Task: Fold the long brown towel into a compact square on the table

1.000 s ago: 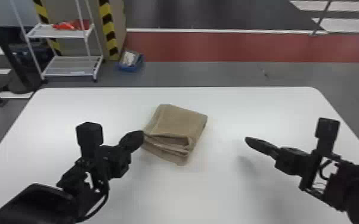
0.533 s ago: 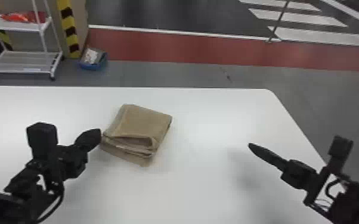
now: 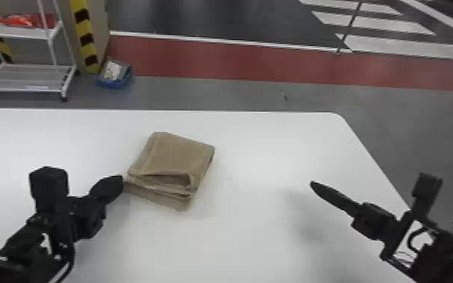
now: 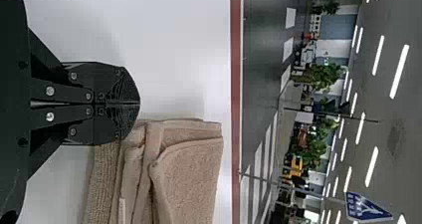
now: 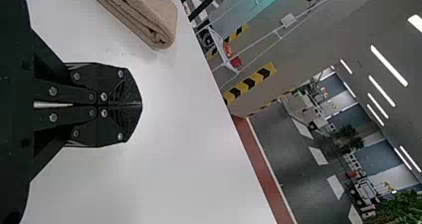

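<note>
The brown towel (image 3: 177, 156) lies folded into a thick, roughly square stack, a little askew on the table, with its layered edges facing the robot. My left gripper (image 3: 122, 183) is at the stack's left near corner. In the left wrist view the shut left gripper (image 4: 139, 104) is beside the towel (image 4: 191, 176), partly in front of its edge, with no cloth visibly pinched. My right gripper (image 3: 313, 184) is over the table, well right of the towel. The right wrist view has the right gripper (image 5: 141, 104) shut and apart from the towel (image 5: 149, 10).
The white table (image 3: 252, 241) has a rounded far right corner and its right edge runs beneath the right arm. On the floor beyond stand a white rack (image 3: 30, 88) and a blue bin (image 3: 113, 83).
The head view has swung to the right. My right gripper has shifted right, farther from the towel. The left gripper stays beside the towel, and the stack keeps its shape.
</note>
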